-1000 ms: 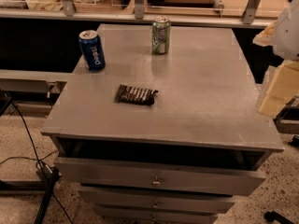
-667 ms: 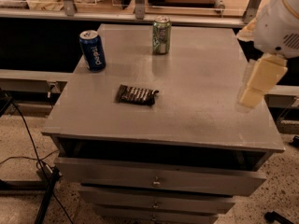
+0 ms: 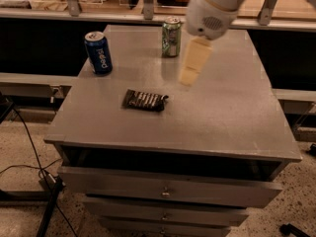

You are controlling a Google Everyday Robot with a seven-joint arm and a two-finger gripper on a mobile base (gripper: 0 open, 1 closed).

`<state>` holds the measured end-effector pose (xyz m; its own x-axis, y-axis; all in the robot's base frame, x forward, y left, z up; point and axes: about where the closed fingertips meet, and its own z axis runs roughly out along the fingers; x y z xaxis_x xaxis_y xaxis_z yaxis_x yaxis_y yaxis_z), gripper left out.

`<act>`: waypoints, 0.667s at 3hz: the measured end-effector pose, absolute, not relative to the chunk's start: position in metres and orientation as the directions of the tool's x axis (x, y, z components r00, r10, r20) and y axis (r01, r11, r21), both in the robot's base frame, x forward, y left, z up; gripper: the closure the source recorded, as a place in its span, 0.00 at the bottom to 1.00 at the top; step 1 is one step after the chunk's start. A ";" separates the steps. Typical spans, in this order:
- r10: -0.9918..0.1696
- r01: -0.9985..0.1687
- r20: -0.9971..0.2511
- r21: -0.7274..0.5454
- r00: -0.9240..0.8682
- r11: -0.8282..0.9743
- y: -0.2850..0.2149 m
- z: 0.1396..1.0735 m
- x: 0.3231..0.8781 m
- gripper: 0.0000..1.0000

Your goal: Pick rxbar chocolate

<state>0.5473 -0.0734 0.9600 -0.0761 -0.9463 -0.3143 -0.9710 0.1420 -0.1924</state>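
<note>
The rxbar chocolate [image 3: 144, 100], a flat dark bar with pale lettering, lies flat on the grey cabinet top [image 3: 222, 112], left of its middle. My gripper [image 3: 190, 72] hangs from the white arm above the middle of the top, to the right of the bar and further back, well apart from it. It holds nothing that I can see.
A blue can [image 3: 98, 52] stands upright at the back left of the top. A green can [image 3: 171, 36] stands upright at the back middle, just left of my arm. Drawers sit below the front edge. A shelf rail runs behind. Cables lie on the floor at left.
My arm has swung from the right edge of the cabinet to the left, over the middle of the top. The bar and both cans have not moved.
</note>
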 end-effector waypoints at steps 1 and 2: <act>-0.951 -0.984 -0.298 -0.129 -0.080 0.123 -0.019 0.948 0.572 0.00; -0.963 -0.981 -0.233 -0.108 -0.135 0.164 0.022 0.936 0.582 0.00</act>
